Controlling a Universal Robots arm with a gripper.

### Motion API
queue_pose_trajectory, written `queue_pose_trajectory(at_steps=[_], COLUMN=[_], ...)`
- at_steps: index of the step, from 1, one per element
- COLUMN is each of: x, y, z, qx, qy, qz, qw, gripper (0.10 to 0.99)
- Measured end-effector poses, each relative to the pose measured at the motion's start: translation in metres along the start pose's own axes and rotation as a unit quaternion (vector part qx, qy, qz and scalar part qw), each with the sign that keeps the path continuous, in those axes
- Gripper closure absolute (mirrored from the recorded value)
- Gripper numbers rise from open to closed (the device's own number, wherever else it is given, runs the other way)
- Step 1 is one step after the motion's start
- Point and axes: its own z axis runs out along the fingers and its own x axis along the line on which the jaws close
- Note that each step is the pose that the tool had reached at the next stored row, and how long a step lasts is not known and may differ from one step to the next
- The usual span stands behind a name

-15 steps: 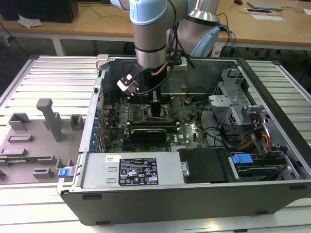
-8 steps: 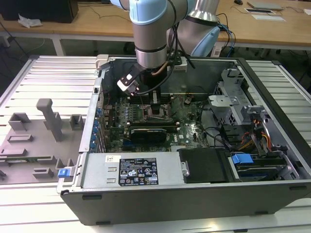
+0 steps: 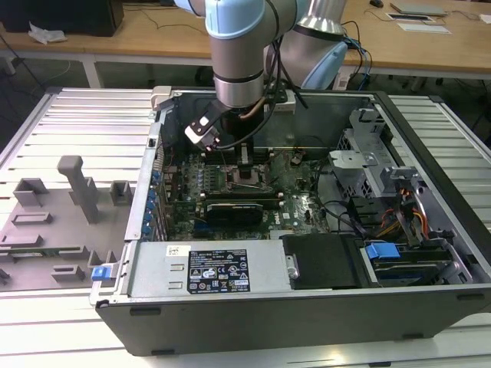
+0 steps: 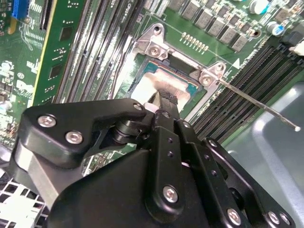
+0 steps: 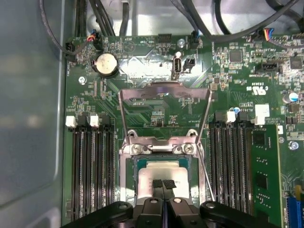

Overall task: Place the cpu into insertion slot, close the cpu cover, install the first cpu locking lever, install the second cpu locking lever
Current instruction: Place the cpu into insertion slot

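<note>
The cpu (image 5: 164, 169) lies flat in the insertion slot (image 5: 138, 183), its silver top showing inside the dark border; the second wrist view shows the cpu (image 4: 145, 85) in the same place. The cpu cover (image 5: 164, 91) stands raised on its hinge, swung away from the slot. A thin metal locking lever (image 5: 205, 171) sticks up free beside the slot, and this locking lever (image 4: 266, 107) shows as a long rod in the second wrist view. My gripper (image 5: 163, 184) is shut, its tips just above the cpu's top with nothing between them. In the exterior view my gripper (image 3: 244, 162) hangs over the motherboard inside the case.
Long black memory slots (image 5: 92, 166) flank the socket, with a green memory card (image 5: 263, 180) on one side. A coin battery (image 5: 107, 63) and cables (image 5: 199, 19) lie beyond the cover. Case walls, a drive cage (image 3: 368, 165) and the power supply (image 3: 222, 268) surround the board. A grey fixture tray (image 3: 54, 222) lies outside.
</note>
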Motion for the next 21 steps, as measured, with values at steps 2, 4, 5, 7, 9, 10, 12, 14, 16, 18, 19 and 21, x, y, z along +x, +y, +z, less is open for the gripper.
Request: queue_pose_trajectory(at_steps=[2,4,5,7,9,10,12,14,16,18,19,21], x=[-0.0001,0.0000,0.0000,-0.0001,0.0000,-0.0001,-0.0002,-0.0001,-0.0001,0.0001,0.0000,0.0000], y=[0.0004,0.0012,0.0023,0.0041,0.0041,0.0040,0.0039,0.0039,0.0040,0.0043,0.0045,0.0050], z=[0.0001,0.0003,0.0004,0.0005,0.0014,0.0018,0.0021,0.0023,0.0023,-0.0001,-0.0027,-0.0079], qx=[0.0043,0.0048,0.0049,0.0052,0.0053,0.0053,0.0054,0.0053,0.0053,0.0050,0.0052,0.0052], qy=[0.0009,0.0011,0.0011,0.0009,0.0009,0.0008,0.0007,0.0008,0.0009,0.0012,0.0009,0.0010], qz=[0.000,0.000,0.000,0.001,0.001,0.001,0.001,0.001,0.001,0.001,0.001,0.001], qw=[1.0000,1.0000,1.0000,1.0000,1.0000,1.0000,1.0000,1.0000,1.0000,1.0000,1.0000,1.0000], gripper=[0.980,0.980,0.980,0.980,0.980,0.980,0.980,0.980,0.980,0.980,0.980,0.980])
